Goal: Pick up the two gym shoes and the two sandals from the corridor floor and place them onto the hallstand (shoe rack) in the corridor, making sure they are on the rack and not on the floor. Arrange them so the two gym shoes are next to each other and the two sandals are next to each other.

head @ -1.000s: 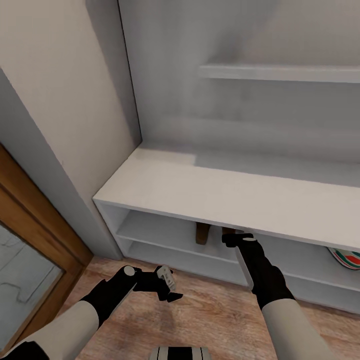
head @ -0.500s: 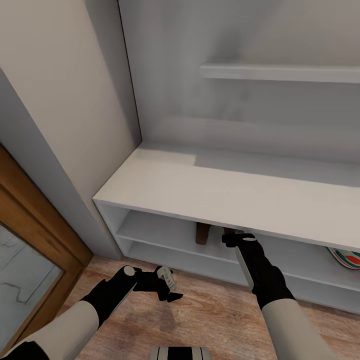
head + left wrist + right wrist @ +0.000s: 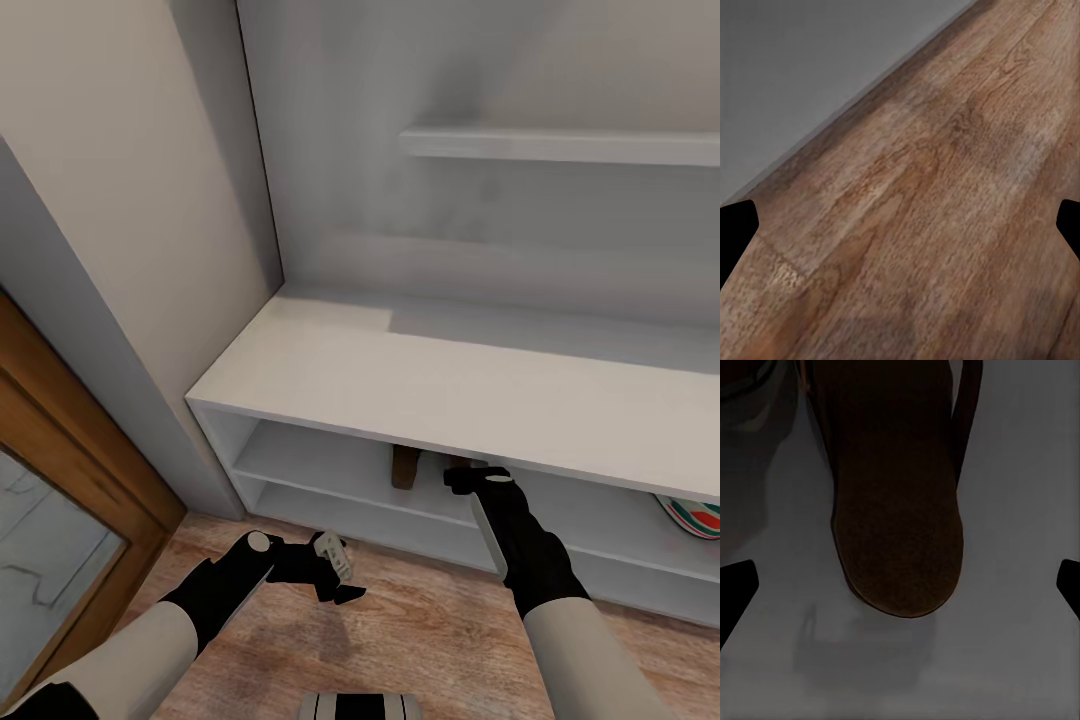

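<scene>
two brown sandals show under the bench top, one striped gym shoe (image 3: 692, 518) at the far right, and two grippers.

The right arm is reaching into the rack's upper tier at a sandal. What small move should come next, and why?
Probably draw the right gripper straight back out. Its wrist view shows its fingertips spread wide, clear of the sandal, which lies flat on the grey shelf, so it looks released. The other sandal stands alongside.

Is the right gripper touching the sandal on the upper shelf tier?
Apart. In the right wrist view the sandal lies on the grey shelf between the spread fingertips, with bare shelf on both sides; the right gripper is open.
</scene>
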Robot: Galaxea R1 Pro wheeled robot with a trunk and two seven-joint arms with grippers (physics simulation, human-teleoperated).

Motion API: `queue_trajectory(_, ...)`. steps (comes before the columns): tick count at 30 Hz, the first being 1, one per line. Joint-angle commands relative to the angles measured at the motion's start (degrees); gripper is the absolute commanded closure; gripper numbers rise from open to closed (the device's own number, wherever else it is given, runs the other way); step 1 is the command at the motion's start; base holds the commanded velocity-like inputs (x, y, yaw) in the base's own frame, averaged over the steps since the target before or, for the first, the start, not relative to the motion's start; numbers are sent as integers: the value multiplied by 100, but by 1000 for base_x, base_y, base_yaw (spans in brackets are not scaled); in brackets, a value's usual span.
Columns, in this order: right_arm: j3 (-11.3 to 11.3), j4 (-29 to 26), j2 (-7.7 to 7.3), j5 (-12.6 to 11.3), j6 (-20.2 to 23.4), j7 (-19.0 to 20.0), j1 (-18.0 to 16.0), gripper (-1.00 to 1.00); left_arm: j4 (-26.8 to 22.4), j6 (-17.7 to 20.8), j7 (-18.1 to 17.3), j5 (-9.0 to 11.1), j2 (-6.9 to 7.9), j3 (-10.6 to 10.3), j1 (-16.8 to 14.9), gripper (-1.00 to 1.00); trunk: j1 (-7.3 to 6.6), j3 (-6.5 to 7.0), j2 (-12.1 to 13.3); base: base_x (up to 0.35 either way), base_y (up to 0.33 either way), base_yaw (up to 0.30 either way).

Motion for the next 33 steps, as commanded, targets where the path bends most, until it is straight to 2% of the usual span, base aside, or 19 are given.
queue_trajectory(1, 9, -6, 0, 27, 37, -12, -3, -100, -15, 39, -11, -5, 5, -10, -2, -100, -1, -5, -2, 0, 0, 0)
queue_trajectory(18, 9, -6, -1, 23, 37, -12, -3, -100, -15, 39, -11, -5, 5, -10, -2, -100, -1, -5, -2, -23, 0, 0)
queue_trajectory(33, 9, -6, -6, 32, 37, -12, -1, -100, -15, 38, -11, -5, 10, -8, -2, -100, -1, -5, -2, -306, 0, 0)
